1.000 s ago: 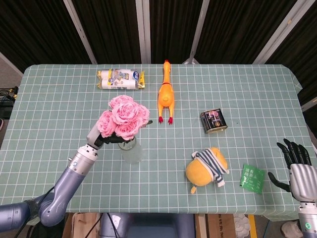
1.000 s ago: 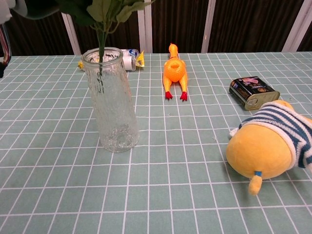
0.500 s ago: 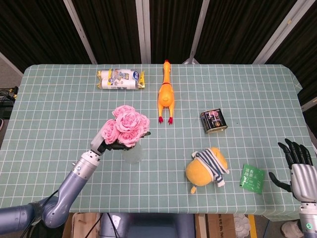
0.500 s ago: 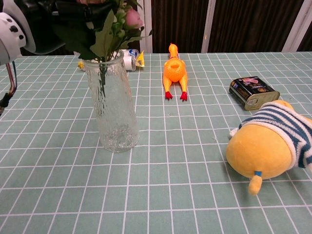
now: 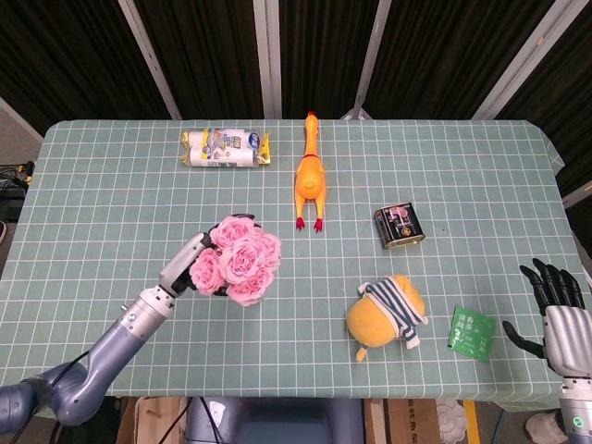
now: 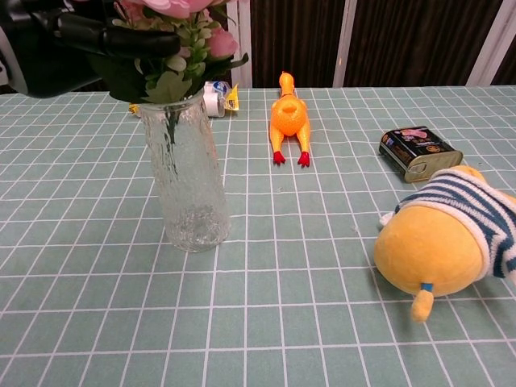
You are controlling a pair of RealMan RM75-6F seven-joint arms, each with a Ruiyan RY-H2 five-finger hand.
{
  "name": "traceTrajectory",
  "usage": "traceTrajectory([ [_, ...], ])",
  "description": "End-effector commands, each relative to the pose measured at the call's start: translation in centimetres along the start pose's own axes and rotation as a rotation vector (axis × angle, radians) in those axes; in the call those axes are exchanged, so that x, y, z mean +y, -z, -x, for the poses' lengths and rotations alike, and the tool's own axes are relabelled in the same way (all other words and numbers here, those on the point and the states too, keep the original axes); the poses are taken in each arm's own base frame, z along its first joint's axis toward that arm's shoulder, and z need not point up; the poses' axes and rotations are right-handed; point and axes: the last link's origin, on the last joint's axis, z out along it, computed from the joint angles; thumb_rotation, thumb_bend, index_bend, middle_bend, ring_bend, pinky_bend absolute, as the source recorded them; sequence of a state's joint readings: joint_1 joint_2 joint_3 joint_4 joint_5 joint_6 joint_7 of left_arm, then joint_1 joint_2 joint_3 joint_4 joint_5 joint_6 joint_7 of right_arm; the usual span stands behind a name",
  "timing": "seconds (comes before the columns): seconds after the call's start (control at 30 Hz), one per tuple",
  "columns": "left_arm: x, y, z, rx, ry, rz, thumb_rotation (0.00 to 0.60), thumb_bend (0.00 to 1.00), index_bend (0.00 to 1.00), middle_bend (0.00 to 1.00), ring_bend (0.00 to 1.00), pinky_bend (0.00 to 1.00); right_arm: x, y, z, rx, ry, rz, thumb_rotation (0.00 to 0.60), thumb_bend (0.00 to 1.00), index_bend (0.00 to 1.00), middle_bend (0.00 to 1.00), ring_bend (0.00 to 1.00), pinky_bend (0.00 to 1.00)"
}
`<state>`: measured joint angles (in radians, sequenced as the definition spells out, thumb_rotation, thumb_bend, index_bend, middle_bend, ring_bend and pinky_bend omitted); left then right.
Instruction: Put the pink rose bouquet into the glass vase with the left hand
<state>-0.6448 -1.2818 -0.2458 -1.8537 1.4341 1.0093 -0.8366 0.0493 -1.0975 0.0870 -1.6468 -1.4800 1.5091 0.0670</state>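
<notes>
Chest view: the pink rose bouquet [image 6: 181, 24] is seen with its green stems already inside the tall clear textured glass vase [image 6: 183, 173], the leaves resting at the rim and the blooms above it. The vase stands upright on the green checked desk [image 6: 266, 322]. The left hand [image 6: 89, 40] is held at the foliage just above the rim, its dark fingers [image 6: 129, 39] closed around the base of the blooms. From the head view the vase is hidden under the roses, and the same hand [image 5: 192, 268] is seen at the bouquet's left side.

The bouquet is judged to be light and soft; the heads would crush if squeezed, so the bundled stems below the leaves are the better place to hold. The vase is judged rigid, textured and breakable, tall for its base, and could be tipped by a sideways pull on the stems. A straight release is therefore called for.

The right hand [image 5: 555, 310] is held near the desk's right edge, fingers spread, holding nothing.
</notes>
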Motion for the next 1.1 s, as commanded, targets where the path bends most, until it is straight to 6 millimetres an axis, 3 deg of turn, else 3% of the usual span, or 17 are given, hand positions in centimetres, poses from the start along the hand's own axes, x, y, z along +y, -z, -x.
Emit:
traceTrajectory([
  [0.03,0.4,1.1,-0.8,-0.002,0.043,-0.03,0.6,0.2,0.07,0.11,0.0,0.01,-0.1,0.0,0.0,0.001,-0.001,-0.002,0.6,0.27,0.14,0.07,0.03,0.0],
  [0.33,0.8,3.6,-3.5,0.017,0.008,-0.096,0.6,0.14,0.03,0.06,0.0,0.0,-0.2,0.2,-0.2,0.012,-0.006,-0.008,0.6,0.27,0.14,0.07,0.03,0.0],
  [0.57,3.1,6.1,-6.2,0.087,-0.068,-0.053,0.6,0.14,0.05,0.06,0.0,0.0,-0.4,0.2,-0.1,0.008,-0.008,-0.012,0.6,0.27,0.14,0.07,0.03,0.0],
  [0.77,4.3,9.1,-8.2,0.253,-0.407,0.003,0.6,0.14,0.05,0.06,0.0,0.0,-0.6,0.3,-0.1,0.006,-0.011,-0.022,0.6,0.27,0.14,0.07,0.03,0.0],
  [0.9,4.5,13.0,-9.0,0.472,-0.742,-0.017,0.6,0.14,0.08,0.06,0.0,0.0,-0.8,0.4,-0.1,0.003,-0.017,-0.035,0.6,0.27,0.14,0.07,0.03,0.0],
  [1.1,1.9,16.4,-9.0,0.539,-0.985,-0.138,0.6,0.14,0.11,0.07,0.0,0.0,-1.0,0.6,-0.3,-0.002,-0.015,-0.054,0.6,0.27,0.14,0.07,0.03,0.0],
])
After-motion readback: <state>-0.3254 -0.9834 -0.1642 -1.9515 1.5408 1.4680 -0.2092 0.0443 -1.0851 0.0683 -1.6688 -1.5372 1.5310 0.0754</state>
